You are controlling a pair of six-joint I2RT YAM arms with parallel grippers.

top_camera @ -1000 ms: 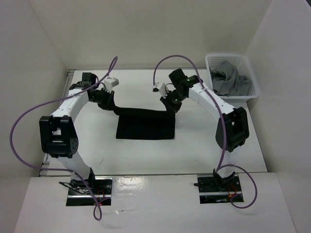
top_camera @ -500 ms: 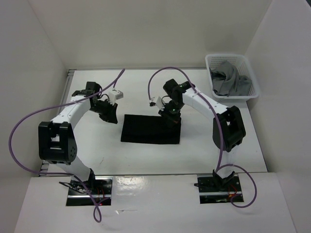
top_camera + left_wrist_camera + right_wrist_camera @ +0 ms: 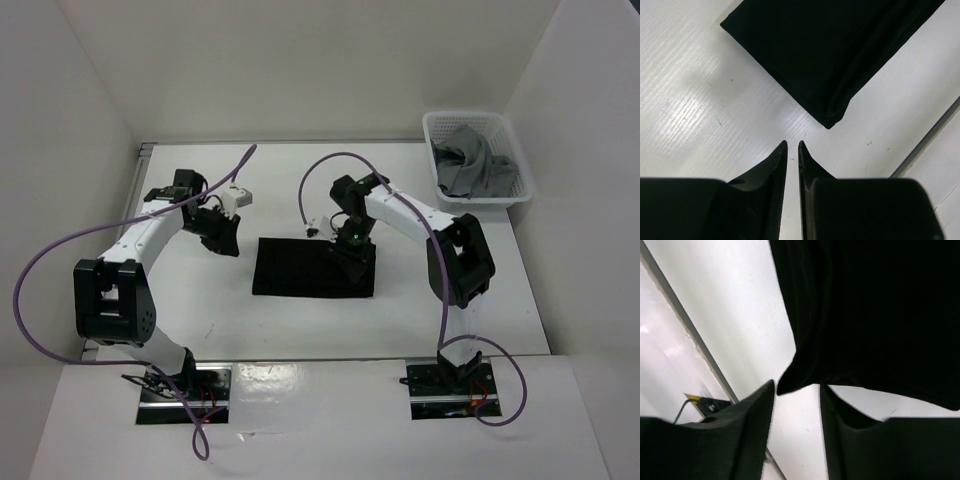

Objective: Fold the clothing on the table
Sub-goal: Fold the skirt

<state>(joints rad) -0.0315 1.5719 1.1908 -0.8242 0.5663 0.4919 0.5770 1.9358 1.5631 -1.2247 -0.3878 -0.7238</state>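
Observation:
The black clothing lies as a flat folded rectangle in the middle of the white table. My left gripper sits just off the clothing's left end. In the left wrist view the left gripper shows a narrow gap with nothing in it, and the clothing lies a short way beyond the tips. My right gripper hangs over the clothing's right part. In the right wrist view the right gripper has its jaws apart, with a corner of the clothing right at the fingertips.
A white slotted basket with a grey garment stands at the back right corner. White walls enclose the table on three sides. A thin metal rail runs along the table edge.
Both grippers were shut on the clothing's far edge; both have now let go, and the right one is opening. The right arm swung forward over the clothing, which now lies shifted slightly right.

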